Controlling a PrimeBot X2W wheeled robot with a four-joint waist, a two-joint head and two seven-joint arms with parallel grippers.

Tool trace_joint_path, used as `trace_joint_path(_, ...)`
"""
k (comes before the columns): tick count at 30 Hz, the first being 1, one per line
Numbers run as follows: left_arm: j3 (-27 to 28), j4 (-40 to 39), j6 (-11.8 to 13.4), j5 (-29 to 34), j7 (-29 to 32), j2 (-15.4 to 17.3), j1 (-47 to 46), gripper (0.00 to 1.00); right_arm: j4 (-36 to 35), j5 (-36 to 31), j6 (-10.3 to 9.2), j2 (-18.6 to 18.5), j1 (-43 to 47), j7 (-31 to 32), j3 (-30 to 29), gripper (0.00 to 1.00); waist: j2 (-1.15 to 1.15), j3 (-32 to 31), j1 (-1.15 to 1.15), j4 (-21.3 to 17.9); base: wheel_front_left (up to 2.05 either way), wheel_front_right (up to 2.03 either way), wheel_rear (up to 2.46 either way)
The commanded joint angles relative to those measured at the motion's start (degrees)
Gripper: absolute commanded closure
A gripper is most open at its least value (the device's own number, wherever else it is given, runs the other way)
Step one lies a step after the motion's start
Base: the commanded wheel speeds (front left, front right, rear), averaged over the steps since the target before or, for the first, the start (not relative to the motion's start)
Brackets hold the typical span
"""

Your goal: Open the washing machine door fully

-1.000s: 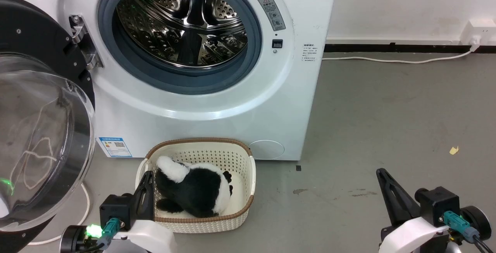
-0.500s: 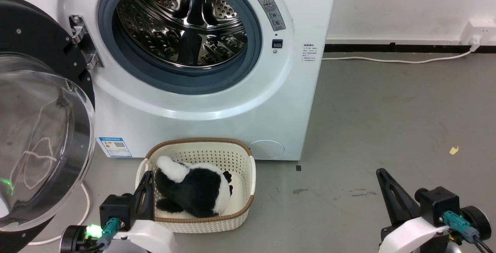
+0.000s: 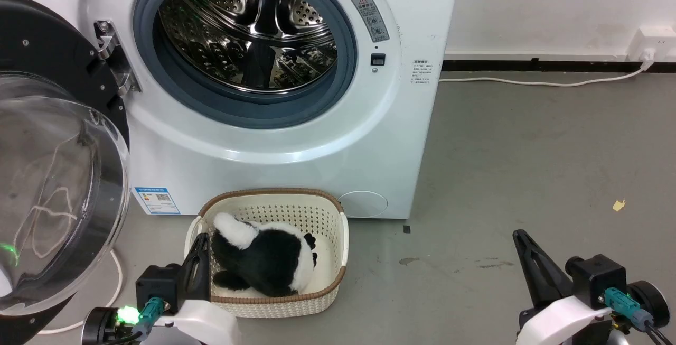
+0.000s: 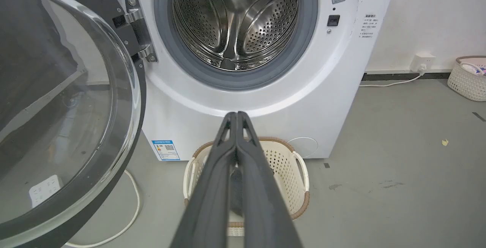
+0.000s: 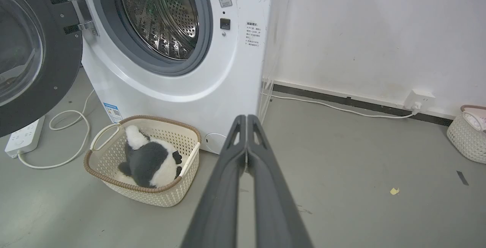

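Black-rimmed, the washing machine door [image 3: 53, 186] is hanging swung wide open left of the washing machine [image 3: 296, 144]; your left jaws and right jaws are sitting pressed together, gripping nothing.

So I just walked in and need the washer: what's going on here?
The washing machine door stands swung wide to the left of the washing machine, its drum in plain view. The left gripper and right gripper hang low in front, fingers shut, holding nothing. A plush toy lies in a basket on the floor before the machine.
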Motion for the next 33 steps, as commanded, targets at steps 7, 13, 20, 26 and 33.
trace_joint_path(7, 0.0, -0.2, -0.3, 0.5, 0.0, 0.0, -0.9, 1.0, 0.1, -0.4, 0.05, 0.2, -0.7, 0.0, 0.0, 1.0, 0.0, 0.0, 0.0, 0.0, 0.0, 0.0, 0.0)
trace_joint_path(13, 0.0, -0.2, -0.3, 0.5, 0.0, 0.0, -0.9, 1.0, 0.1, -0.4, 0.05, 0.2, -0.7, 0.0, 0.0, 1.0, 0.0, 0.0, 0.0, 0.0, 0.0, 0.0, 0.0)
trace_joint_path(20, 0.0, -0.2, -0.3, 0.5, 0.0, 0.0, -0.9, 1.0, 0.1, -0.4, 0.05, 0.2, -0.7, 0.0, 0.0, 1.0, 0.0, 0.0, 0.0, 0.0, 0.0, 0.0, 0.0)
trace_joint_path(26, 0.0, -0.2, -0.3, 0.5, 0.0, 0.0, -0.9, 1.0, 0.1, -0.4, 0.05, 0.2, -0.7, 0.0, 0.0, 1.0, 0.0, 0.0, 0.0, 0.0, 0.0, 0.0, 0.0)
trace_joint_path(33, 0.0, -0.2, -0.3, 0.5, 0.0, 0.0, -0.9, 1.0, 0.1, -0.4, 0.05, 0.2, -0.7, 0.0, 0.0, 1.0, 0.0, 0.0, 0.0, 0.0, 0.0, 0.0, 0.0)
